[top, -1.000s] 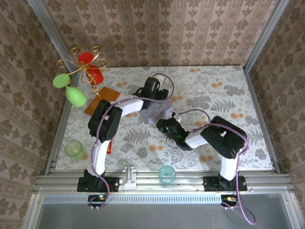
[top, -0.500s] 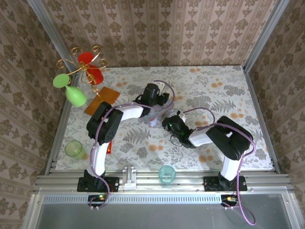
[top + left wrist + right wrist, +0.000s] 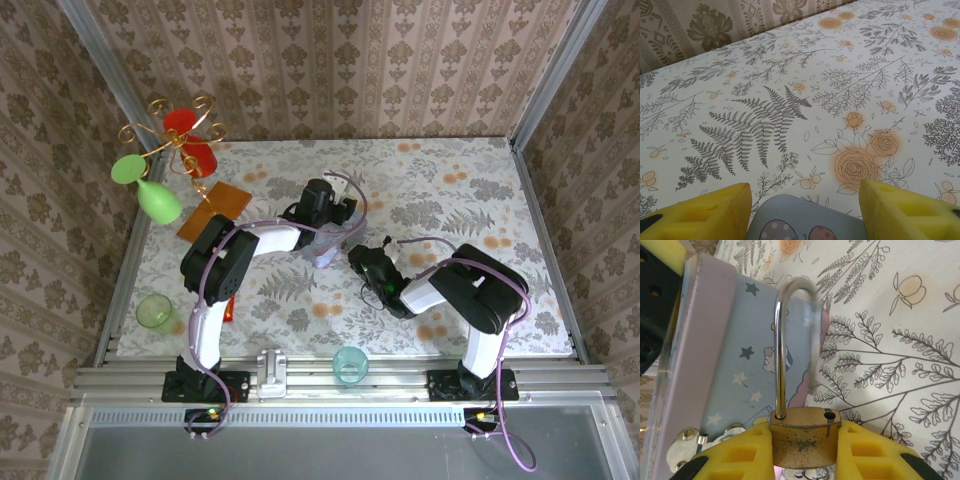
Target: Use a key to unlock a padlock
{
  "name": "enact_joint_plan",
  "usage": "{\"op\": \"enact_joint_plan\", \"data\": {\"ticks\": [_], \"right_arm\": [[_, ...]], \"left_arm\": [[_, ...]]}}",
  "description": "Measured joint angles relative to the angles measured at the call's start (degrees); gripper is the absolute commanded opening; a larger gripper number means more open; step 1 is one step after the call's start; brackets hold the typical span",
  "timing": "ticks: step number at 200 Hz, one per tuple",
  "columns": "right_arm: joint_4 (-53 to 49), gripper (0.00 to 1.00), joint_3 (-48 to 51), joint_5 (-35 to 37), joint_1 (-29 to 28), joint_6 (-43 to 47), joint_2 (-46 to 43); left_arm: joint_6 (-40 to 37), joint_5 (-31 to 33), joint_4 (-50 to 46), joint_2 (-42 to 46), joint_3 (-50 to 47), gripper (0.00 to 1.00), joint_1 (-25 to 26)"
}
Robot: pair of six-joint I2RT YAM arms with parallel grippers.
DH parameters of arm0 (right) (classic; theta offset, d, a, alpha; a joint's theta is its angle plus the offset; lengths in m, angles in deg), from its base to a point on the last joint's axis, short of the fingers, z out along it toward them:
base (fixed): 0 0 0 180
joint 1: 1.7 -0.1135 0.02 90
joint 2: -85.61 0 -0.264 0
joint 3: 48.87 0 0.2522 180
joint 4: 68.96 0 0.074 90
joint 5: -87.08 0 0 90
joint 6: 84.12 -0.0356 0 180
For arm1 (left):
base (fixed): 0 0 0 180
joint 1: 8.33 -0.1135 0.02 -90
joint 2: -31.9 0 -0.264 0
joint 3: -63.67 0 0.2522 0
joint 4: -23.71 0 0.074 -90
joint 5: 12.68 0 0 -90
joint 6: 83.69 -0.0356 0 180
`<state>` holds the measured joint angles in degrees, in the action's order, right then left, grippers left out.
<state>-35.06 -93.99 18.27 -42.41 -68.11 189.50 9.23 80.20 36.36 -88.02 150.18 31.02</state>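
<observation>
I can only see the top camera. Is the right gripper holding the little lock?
Observer: Yes. On the right wrist view, the right gripper clamps the padlock by its brass body between yellow fingers.
Child: Is it open?
Observer: It looks open. One leg of the shackle sits in the body, and the other hangs free, out of its hole.
Child: What's the blue thing next to it?
Observer: A tin printed with stars, just behind the padlock. On the left wrist view, the left gripper has it between its fingers.

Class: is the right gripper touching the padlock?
Touching. The right wrist view shows the padlock's brass body clamped between the right gripper's yellow jaws, with no gap.
</observation>
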Motion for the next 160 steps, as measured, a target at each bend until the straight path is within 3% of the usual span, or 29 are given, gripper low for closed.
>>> {"op": "enact_joint_plan", "data": {"ticks": [43, 96, 160], "right_arm": [[-6.62, 0.23, -1.27, -0.83, 0.46, 3.89, -2.51], [-30.67, 0.24, -2.51, -5.73, 3.17, 16.24, -19.02], [-64.28, 0.25, -16.28, -15.93, 9.42, 37.09, -19.54]], "left_arm": [[-0.42, -3.08, -0.68, 0.39, -0.07, 0.59, -0.28], [-2.08, -11.1, -0.63, 1.42, -1.31, 0.59, -0.83], [-4.07, -20.98, -4.11, 0.72, 1.46, 0.6, -0.37]]}}
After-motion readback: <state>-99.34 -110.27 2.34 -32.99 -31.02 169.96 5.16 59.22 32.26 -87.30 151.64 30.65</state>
